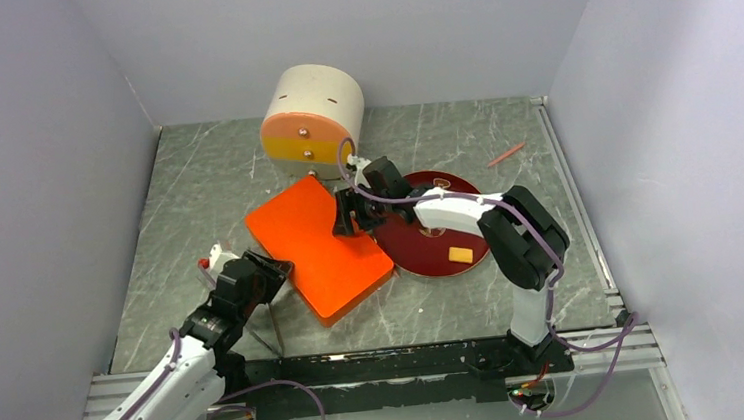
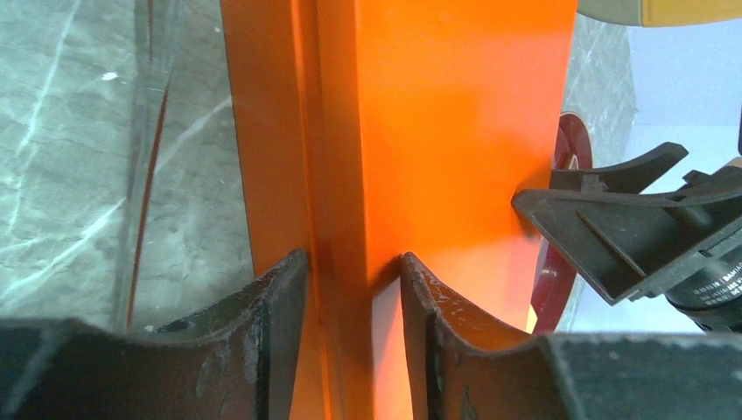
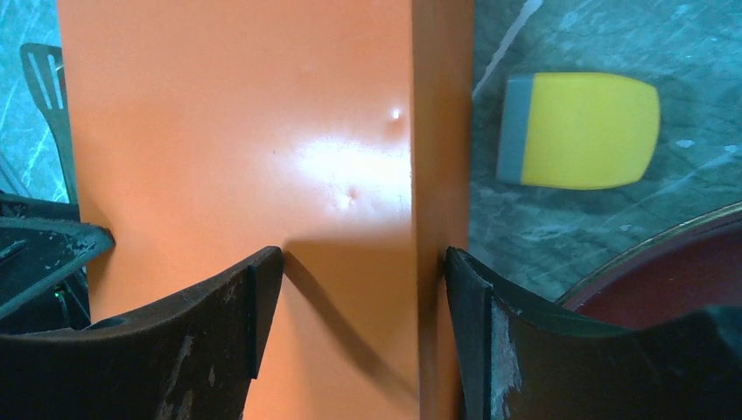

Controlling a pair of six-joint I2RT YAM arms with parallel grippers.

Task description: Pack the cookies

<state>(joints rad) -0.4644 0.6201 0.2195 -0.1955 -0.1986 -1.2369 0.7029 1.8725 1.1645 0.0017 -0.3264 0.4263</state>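
Left pincer (image 1: 278, 271) (image 2: 354, 293): at the middle of the orange box's left long side. Its jaws are half closed around a raised edge of the box, and orange fills the whole gap between them. I cannot tell whether they press on it or only straddle it.
Right pincer (image 1: 345, 214) (image 3: 363, 280): at the far-right edge of the box (image 3: 227, 131). Its jaws stand wide, one finger (image 3: 236, 324) over the top face and the other just outside the side wall, and no squeeze shows.
Orange box: lies slantwise in the middle of the surface (image 1: 195, 184), with one pincer at each long side.
Yellow cookie (image 1: 460, 254): a small rectangle lying flat on the dark red plate (image 1: 422, 256), toward the plate's near-right part and well apart from both pincers. Two other cookies show on the plate.
Dark red plate: right of centre on the surface, its left side just beside the box and partly hidden under the right arm.
Round container (image 1: 312, 109): cream-coloured with an orange and yellow front, at the far edge of the surface behind the box.
Thin stick (image 1: 506, 153): reddish, near the far-right corner.
Spatula (image 3: 44, 74): dark and slotted, lying on the surface beyond the box's left side.
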